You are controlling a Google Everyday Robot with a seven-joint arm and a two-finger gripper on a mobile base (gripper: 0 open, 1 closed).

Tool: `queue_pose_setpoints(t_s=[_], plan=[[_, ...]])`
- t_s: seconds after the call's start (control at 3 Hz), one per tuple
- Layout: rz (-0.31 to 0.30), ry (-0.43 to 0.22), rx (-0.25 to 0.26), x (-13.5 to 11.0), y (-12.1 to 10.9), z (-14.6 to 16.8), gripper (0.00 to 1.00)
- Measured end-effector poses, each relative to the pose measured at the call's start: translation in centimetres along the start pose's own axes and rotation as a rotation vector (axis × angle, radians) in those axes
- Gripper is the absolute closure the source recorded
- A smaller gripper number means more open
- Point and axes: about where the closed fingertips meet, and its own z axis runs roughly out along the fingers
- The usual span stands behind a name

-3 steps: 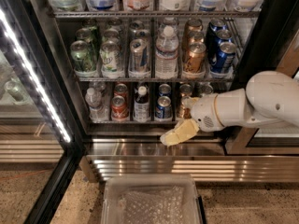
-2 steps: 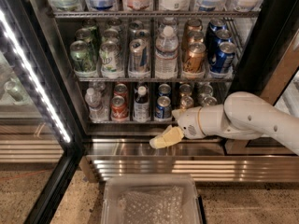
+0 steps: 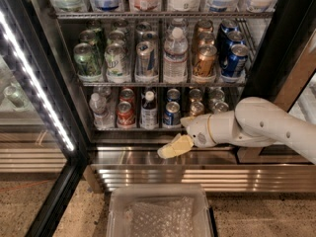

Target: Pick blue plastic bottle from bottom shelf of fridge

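The blue plastic bottle (image 3: 149,110) stands at the front of the bottom shelf (image 3: 111,129) of the fridge (image 3: 279,38), squeezed between a red can (image 3: 126,114) and a blue can (image 3: 172,113). The claw (image 3: 175,146) hangs empty below shelf level, in front of the steel sill and to the bottle's right; it is wide open. 2 risks stand out. Going straight in from this height would likely strike the shelf's front edge. Coming in from the right could shove the blue can or grab it instead, since the neighbours leave almost no gap.
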Motion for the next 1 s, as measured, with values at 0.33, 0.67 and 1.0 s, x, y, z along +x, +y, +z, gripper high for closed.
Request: queue_pose_setpoints(t_s=[0.33,0.67,1.0], plan=[[-0.008,0.006,-0.075,0.2,-0.2,2.6,0.0],[-0.035,0.002,-0.115,-0.4,-1.4,6.0,0.0],[-0.035,0.0,-0.12,-0.5,-1.4,6.3,0.18]])
